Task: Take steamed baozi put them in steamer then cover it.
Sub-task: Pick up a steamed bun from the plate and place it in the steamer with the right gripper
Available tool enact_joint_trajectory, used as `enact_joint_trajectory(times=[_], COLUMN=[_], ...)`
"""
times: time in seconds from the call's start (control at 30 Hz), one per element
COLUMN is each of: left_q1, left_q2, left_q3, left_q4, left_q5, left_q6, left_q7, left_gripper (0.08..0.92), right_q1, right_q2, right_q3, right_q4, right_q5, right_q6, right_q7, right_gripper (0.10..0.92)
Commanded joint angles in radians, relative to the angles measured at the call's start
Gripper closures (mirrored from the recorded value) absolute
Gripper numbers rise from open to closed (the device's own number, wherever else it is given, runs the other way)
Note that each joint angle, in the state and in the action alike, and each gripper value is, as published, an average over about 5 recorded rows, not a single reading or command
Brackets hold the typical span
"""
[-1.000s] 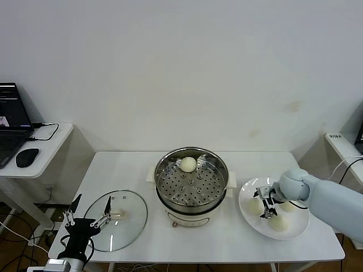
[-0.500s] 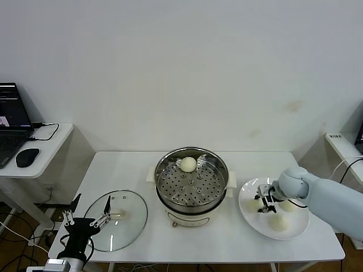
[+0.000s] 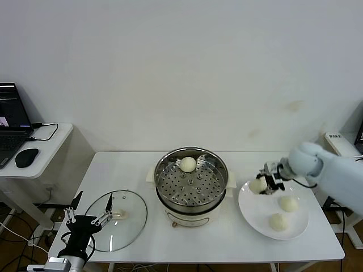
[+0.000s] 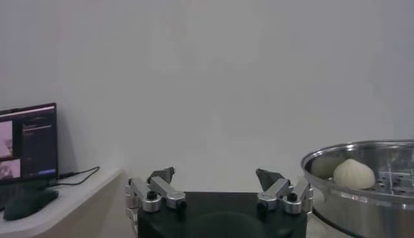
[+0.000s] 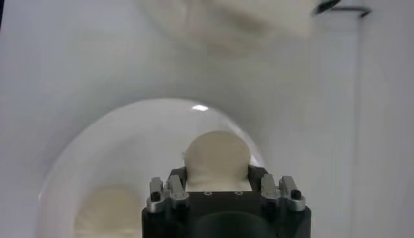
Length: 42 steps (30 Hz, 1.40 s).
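baozi (image 3: 258,185), smooth cream-white bun, clamped in right gripper (image 3: 266,182) above the plate's (image 3: 252,212) left rim. a second ago the gripper sat low over the plate; now raised with the bun. two buns remain there, one in steamer (image 3: 191,180). left gripper (image 3: 91,217) spread wide over the cover (image 3: 122,212), idle.

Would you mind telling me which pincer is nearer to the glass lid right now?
The left pincer: it hovers open at the lid's near-left edge. The right pincer is across the table, beyond the steamer, holding a baozi above the plate.
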Motion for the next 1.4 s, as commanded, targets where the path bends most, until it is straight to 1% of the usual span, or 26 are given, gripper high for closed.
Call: enact_joint_trajectory(times=[0.03,0.17,0.3,0.47,0.73,1.07,1.4], left_q1=[0.000,-0.001,-0.004,-0.009,-0.013,-0.031,-0.029], left_q2=[0.001,0.001,0.001,-0.001,-0.012,-0.024,-0.030], left_q3=[0.000,0.000,-0.001,-0.008,-0.018,-0.009,-0.010], left_q4=[-0.001,-0.005,-0.009,-0.011,-0.012,-0.005,-0.007], left_q5=[-0.002,-0.004,-0.007,-0.011,-0.010,-0.007,-0.006], left_q6=[-0.001,-0.001,-0.001,0.000,-0.001,-0.001,-0.003], left_q7=[0.001,0.001,0.001,0.001,0.000,-0.001,-0.001], left_gripper=[0.177,0.177,0.177,0.177,0.177,0.177,0.177], right_q1=[0.338,0.473,0.520,0.455,0.302,0.176,0.113], right_q2=[0.011,0.095,0.202,0.343,0.527,0.678,0.735], right_q3=[-0.147,-0.232,-0.279,-0.295,-0.297,-0.283,-0.267], right_q4=[0.044,0.057,0.072,0.074,0.011,-0.099,-0.181], right_q5=[0.152,0.224,0.302,0.396,0.467,0.504,0.479], right_q6=[-0.026,-0.065,-0.109,-0.191,-0.328,-0.408,-0.423], right_q7=[-0.021,-0.015,0.009,0.067,0.168,0.269,0.295], right_gripper=[0.440,0.440,0.440,0.434,0.436,0.431,0.431])
